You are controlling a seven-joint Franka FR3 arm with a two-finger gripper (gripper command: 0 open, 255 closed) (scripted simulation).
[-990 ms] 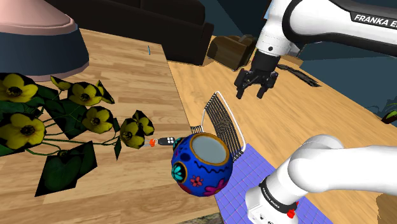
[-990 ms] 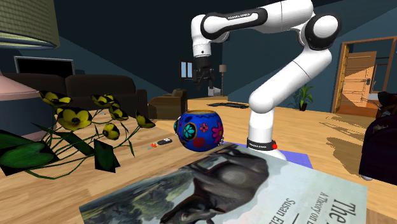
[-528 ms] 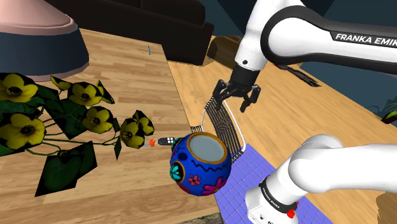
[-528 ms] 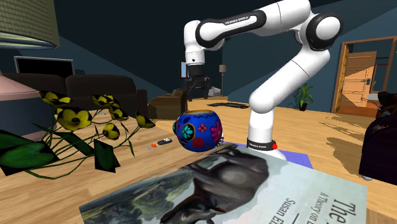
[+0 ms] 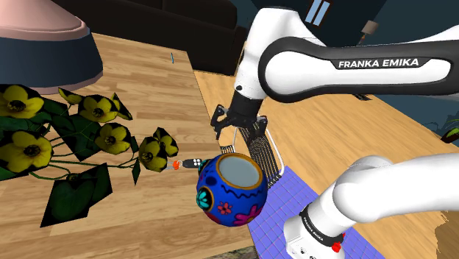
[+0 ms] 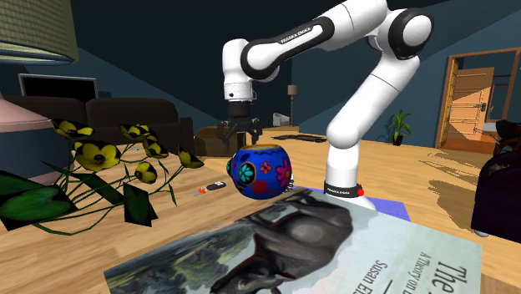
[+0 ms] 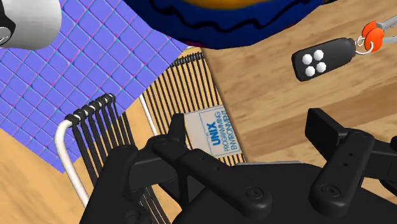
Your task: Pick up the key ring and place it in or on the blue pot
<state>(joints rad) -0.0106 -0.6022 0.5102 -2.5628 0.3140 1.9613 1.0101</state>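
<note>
The key ring (image 5: 193, 162) is a black fob with white buttons and an orange tag, lying on the wooden table just beyond the blue pot (image 5: 232, 188) toward the shoulder view's left. The pot is round, painted with bright flowers, and stands upright with its mouth open. My gripper (image 5: 237, 134) hangs open above a wire rack, behind the pot and a short way from the key ring. In the wrist view the key ring (image 7: 323, 57) lies ahead of the fingers (image 7: 324, 127), beside the pot (image 7: 222, 22). The second exterior view shows the gripper (image 6: 238, 139) above the pot (image 6: 262, 170) and key ring (image 6: 213, 187).
A white-framed wire rack (image 5: 261, 143) with a printed card (image 7: 216, 137) leans behind the pot. A purple tiled mat (image 5: 283, 213) lies under my base. Yellow flowers (image 5: 103, 136) spread beside the key ring. A lamp (image 5: 44, 44) and a large book (image 6: 317, 242) are nearby.
My arm has swung down and toward the shoulder view's left, from high over the floor to just above the rack behind the pot. The fingers stay open; key ring and pot are unmoved.
</note>
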